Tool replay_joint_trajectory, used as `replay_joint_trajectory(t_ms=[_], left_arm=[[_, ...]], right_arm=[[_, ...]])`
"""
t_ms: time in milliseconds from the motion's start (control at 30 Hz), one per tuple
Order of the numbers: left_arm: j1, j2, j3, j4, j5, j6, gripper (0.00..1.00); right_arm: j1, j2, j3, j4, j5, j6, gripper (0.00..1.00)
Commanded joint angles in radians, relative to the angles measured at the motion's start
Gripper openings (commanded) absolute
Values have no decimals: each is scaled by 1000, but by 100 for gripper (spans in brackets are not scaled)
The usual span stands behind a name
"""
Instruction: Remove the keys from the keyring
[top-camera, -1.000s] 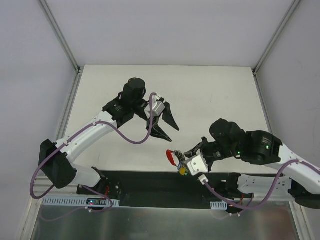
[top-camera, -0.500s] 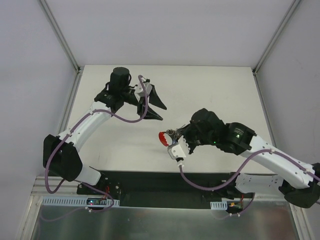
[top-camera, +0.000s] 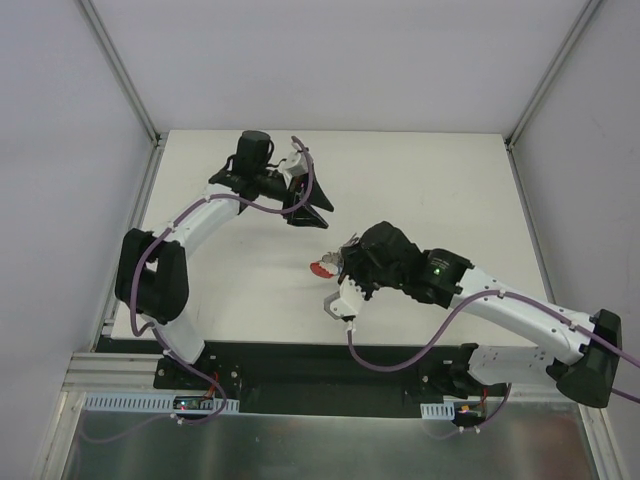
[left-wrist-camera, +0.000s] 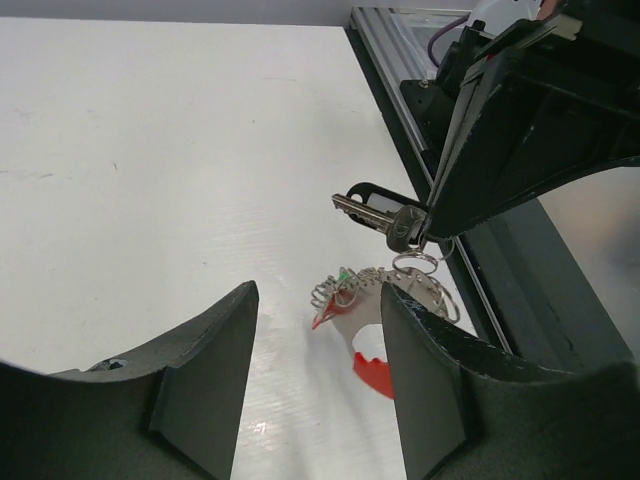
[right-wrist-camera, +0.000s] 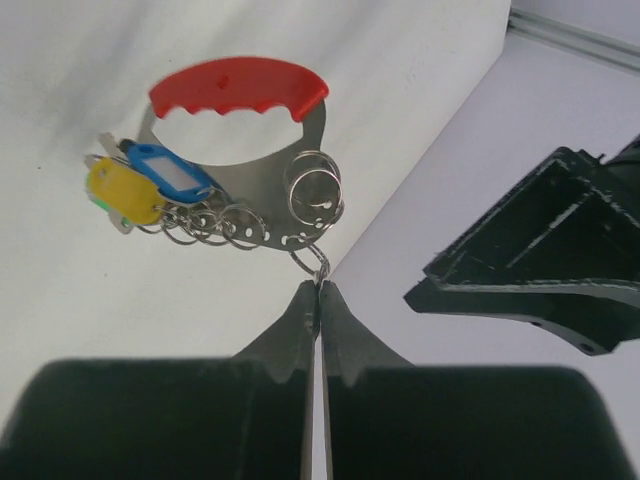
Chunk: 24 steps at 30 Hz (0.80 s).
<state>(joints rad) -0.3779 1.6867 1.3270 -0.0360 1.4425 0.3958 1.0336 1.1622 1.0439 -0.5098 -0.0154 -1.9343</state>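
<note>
Alt text: a white rectangular table (top-camera: 420, 170) seen from above, with two white-and-black robot arms reaching over it; the left claw (top-camera: 318, 215) hangs near the middle of the table, jaws partly apart and holding nothing, aimed towards the centre; the right claw (right-wrist-camera: 318, 290) is pinched shut on a thin silvery metal keyring (right-wrist-camera: 312, 258).

From that ring hangs a crescent-shaped steel plate with a red plastic handle (right-wrist-camera: 240, 88), near the table's middle; whether it touches the surface cannot be told. In the right wrist view its long axis runs side to side, red handle farthest from the fingertips, curved edge of small rings nearest them; the small keys with yellow and blue plastic heads (right-wrist-camera: 140, 185) bunch at its left end.

Judgement: the right claw should hold steady and turn the keys towards the left claw; the left should close on one key head only, then slide it round the ring's coil rather than tug.
</note>
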Motion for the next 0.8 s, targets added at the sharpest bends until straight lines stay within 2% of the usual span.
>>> replay_joint_trajectory(t_ms=[0, 433, 767], left_arm=[[-13, 33, 47, 19, 364, -23, 51], [-105, -44, -18, 19, 375, -58, 51], [-107, -82, -28, 19, 375, -86, 49]], right_arm=[[-4, -62, -4, 128, -24, -107, 1], [19, -133, -15, 182, -67, -175, 1], [17, -117, -13, 168, -52, -164, 1]])
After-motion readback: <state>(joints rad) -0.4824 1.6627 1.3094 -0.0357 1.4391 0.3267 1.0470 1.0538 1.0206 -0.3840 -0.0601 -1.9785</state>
